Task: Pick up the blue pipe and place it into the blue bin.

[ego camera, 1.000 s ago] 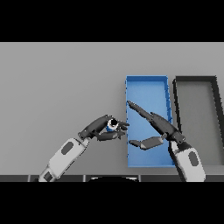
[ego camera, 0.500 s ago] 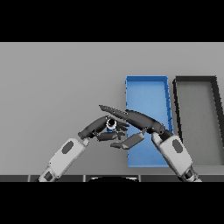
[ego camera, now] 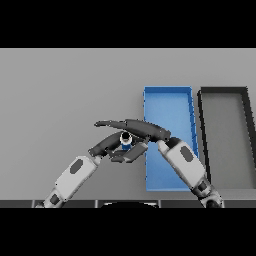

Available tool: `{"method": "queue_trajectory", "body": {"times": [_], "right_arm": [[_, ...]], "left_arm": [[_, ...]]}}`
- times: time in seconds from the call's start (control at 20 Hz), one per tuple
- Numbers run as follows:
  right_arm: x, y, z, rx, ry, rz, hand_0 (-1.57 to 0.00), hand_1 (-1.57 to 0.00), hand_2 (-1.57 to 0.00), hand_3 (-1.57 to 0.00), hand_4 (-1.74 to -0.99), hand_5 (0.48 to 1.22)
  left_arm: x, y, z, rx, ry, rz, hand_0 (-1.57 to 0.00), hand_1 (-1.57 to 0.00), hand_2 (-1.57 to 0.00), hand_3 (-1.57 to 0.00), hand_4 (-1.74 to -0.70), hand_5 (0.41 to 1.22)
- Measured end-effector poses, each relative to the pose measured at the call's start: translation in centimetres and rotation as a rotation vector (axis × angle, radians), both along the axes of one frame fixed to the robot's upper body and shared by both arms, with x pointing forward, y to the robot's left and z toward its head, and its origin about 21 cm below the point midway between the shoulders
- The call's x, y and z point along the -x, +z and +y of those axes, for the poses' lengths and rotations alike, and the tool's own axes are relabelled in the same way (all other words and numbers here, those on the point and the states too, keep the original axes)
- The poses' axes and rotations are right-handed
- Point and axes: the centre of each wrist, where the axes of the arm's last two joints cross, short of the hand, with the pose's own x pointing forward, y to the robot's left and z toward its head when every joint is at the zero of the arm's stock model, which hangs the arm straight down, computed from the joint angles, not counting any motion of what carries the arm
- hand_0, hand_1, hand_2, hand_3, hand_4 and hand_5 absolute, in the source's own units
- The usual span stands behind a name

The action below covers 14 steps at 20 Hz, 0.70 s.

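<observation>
The blue pipe (ego camera: 126, 142) is a short blue piece with a pale end, held in my left hand just left of the blue bin (ego camera: 167, 97). My right hand (ego camera: 144, 129) reaches left across the middle of the bin's left edge. It is open, its straight fingers (ego camera: 107, 123) stretched over the pipe and its thumb (ego camera: 126, 157) lying below it, so the pipe sits in the gap between them. My left hand (ego camera: 104, 146) comes in from the lower left, closed, with its fingers and thumb gripping the pipe. The pipe's lower part is hidden.
A dark grey bin (ego camera: 225, 94) stands right of the blue bin, side by side with it. Both bins show nothing inside. The grey table (ego camera: 60, 90) spreads wide to the left and far side.
My right hand has swung left from above the blue bin until its fingers lie over the pipe, its thumb coming in beneath. The left hand and the pipe have barely moved.
</observation>
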Motion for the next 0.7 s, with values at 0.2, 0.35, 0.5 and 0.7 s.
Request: {"method": "queue_trajectory", "body": {"times": [0.2,0.35,0.5,0.7], "right_arm": [[0.2,-0.2,0.8,0.004,0.065,0.018,-1.01,-1.02,-1.02,-0.83,-1.541,0.604],[0.3,-0.5,1.4,-0.034,0.062,0.072,-1.28,-1.29,-1.29,-1.19,-1.475,0.809],[0.3,-0.7,1.1,-0.067,0.052,0.034,-1.42,-1.43,-1.43,-1.38,-1.456,1.010],[0.5,-1.1,1.1,-0.082,0.064,-0.017,-1.51,-1.51,-1.51,-1.49,-1.471,1.135]], "left_arm": [[0.4,0.0,0.4,-0.123,0.041,-0.060,-1.03,-1.01,-0.99,-0.62,-1.66,1.192],[0.6,-0.2,-0.2,-0.004,0.039,-0.015,-1.29,-1.28,-1.27,-0.53,-1.70,1.206],[0.4,-0.3,0.0,0.026,0.042,0.002,-1.43,-1.42,-1.42,-0.59,-1.72,1.214],[0.1,-0.2,0.3,-0.019,0.042,-0.035,-1.51,-1.42,-1.51,-0.51,-1.73,1.218]]}}
